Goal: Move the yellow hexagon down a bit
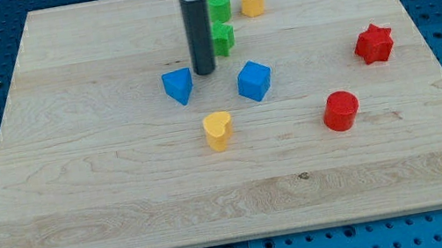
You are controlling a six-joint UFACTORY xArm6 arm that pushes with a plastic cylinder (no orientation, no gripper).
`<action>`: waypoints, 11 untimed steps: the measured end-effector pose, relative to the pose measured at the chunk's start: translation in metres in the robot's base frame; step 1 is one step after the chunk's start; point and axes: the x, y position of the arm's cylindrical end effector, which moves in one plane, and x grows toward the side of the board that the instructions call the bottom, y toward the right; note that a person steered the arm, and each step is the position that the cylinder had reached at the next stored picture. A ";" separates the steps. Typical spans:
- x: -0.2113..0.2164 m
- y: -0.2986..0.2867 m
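The yellow hexagon sits near the view's top, just right of centre, on the wooden board. My tip rests on the board below and to the left of the hexagon, well apart from it. The tip stands just right of the blue triangle and just below-left of the green star. A green cylinder stands immediately left of the yellow hexagon, partly hidden by my rod.
A blue cube lies right of the tip. A yellow heart lies below it. A red star and a red cylinder are on the view's right. The blue perforated table surrounds the board.
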 end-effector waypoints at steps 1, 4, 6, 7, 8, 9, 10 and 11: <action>-0.028 -0.039; -0.166 0.015; -0.157 0.073; -0.128 0.101; -0.110 0.122; -0.106 0.142; -0.104 0.148; -0.104 0.143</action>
